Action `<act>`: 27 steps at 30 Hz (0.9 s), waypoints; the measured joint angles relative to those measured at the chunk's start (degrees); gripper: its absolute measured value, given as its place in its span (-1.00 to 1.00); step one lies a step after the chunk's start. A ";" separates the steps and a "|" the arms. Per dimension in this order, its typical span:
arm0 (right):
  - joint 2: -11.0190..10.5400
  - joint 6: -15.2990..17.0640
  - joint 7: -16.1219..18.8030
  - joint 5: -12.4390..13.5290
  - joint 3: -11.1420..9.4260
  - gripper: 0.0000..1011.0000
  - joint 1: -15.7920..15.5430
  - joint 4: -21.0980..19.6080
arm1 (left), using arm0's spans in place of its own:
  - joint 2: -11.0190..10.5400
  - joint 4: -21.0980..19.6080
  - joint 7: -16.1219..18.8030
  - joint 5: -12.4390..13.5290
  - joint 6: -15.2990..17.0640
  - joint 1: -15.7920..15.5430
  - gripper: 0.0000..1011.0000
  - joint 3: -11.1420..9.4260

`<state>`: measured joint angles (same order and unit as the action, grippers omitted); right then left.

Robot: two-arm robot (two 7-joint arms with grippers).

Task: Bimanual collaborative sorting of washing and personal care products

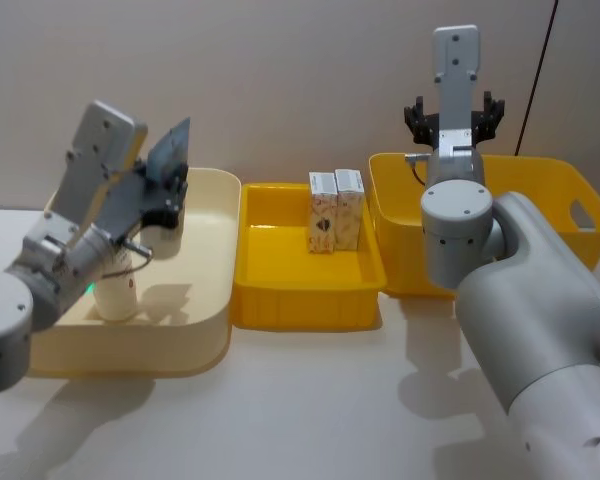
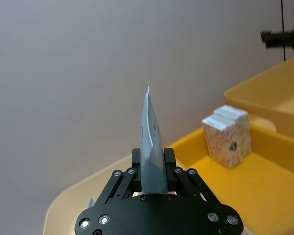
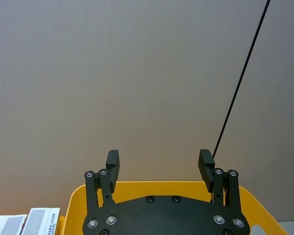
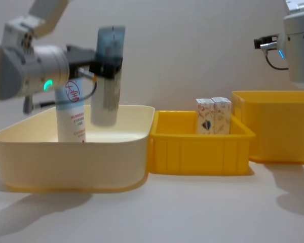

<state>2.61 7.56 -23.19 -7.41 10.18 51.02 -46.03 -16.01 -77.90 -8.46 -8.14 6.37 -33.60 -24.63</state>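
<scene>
My left gripper [image 1: 168, 180] is shut on a pale-blue squeeze tube [image 1: 170, 148] and holds it in the air over the cream bin [image 1: 205, 290]. In the chest view the held tube [image 4: 106, 98] hangs upright beside a second tube [image 4: 71, 114] with a red round logo, which stands in the cream bin [image 4: 71, 157]. In the left wrist view the tube [image 2: 151, 132] shows edge-on between the fingers [image 2: 169, 159]. Two white cartons [image 1: 335, 210] stand side by side at the back of the middle yellow bin [image 1: 310, 300]. My right gripper [image 1: 453, 118] is raised, open and empty, over the right yellow bin [image 1: 550, 190].
The three bins stand in a row, touching: cream on the left, a shallow yellow one [image 4: 200, 152] in the middle, a deeper yellow one [image 4: 278, 131] on the right. A plain wall rises behind them. A black cable [image 3: 240, 93] hangs at the far right. Bare table lies in front.
</scene>
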 joint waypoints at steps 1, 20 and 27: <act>0.00 0.00 0.00 0.00 0.00 0.98 0.00 0.00 | 0.11 -0.44 -0.10 -0.10 -0.32 -0.35 -0.48 0.26; -0.21 -0.40 1.67 -0.02 0.37 0.98 -0.35 -0.54 | 2.05 1.22 -7.80 -3.79 -5.40 -8.53 -0.48 2.47; -0.92 -0.51 5.39 0.18 0.92 0.98 -1.43 -2.72 | 2.99 4.57 -10.61 -4.57 -7.09 -11.34 -0.48 2.53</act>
<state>1.69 7.05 -17.80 -7.23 11.09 49.58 -48.76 -13.02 -73.33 -19.07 -12.70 -0.72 -44.94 -22.10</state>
